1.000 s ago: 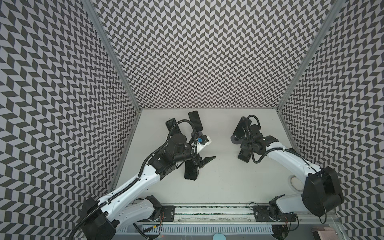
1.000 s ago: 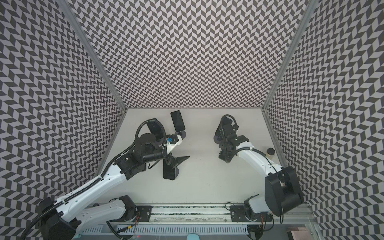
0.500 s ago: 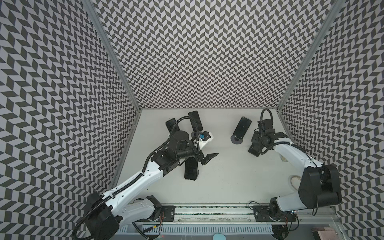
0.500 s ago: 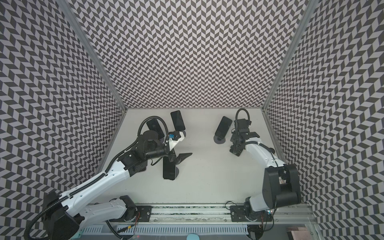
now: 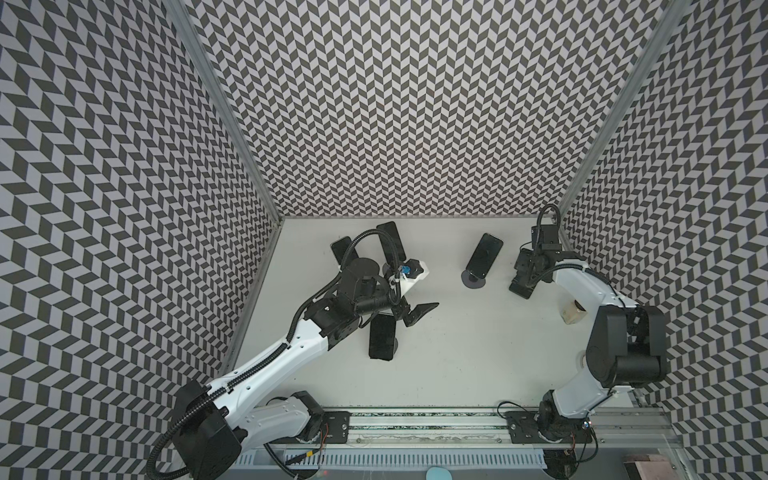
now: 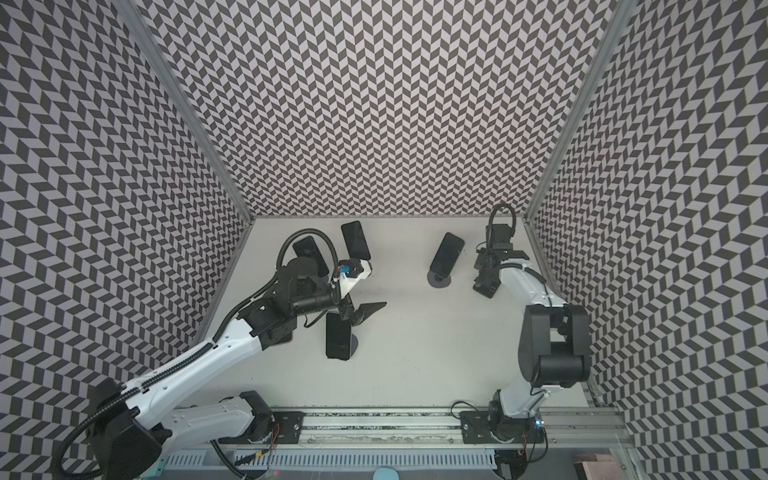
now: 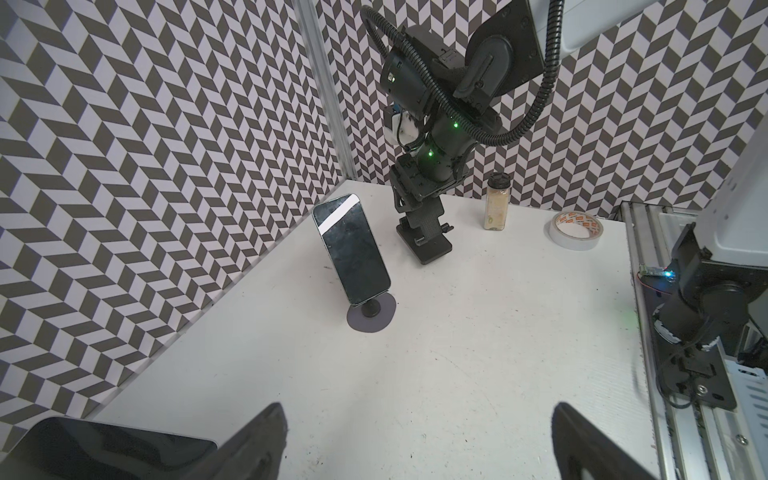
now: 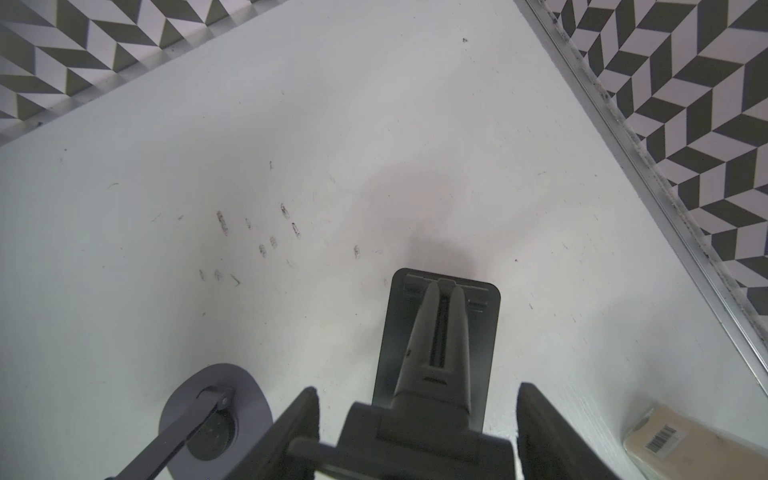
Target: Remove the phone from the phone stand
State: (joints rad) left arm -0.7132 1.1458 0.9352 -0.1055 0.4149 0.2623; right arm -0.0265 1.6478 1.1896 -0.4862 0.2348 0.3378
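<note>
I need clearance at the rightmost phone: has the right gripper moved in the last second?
Yes. In a top view the right gripper has shifted right of the rightmost phone, which it overlapped before, and now stands clear of it.

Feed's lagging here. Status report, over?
Left gripper open, beside the near phone, not gripping it. Phone sits on its stand. Right gripper shut on empty folding stand. Nothing blocking the phone.
</note>
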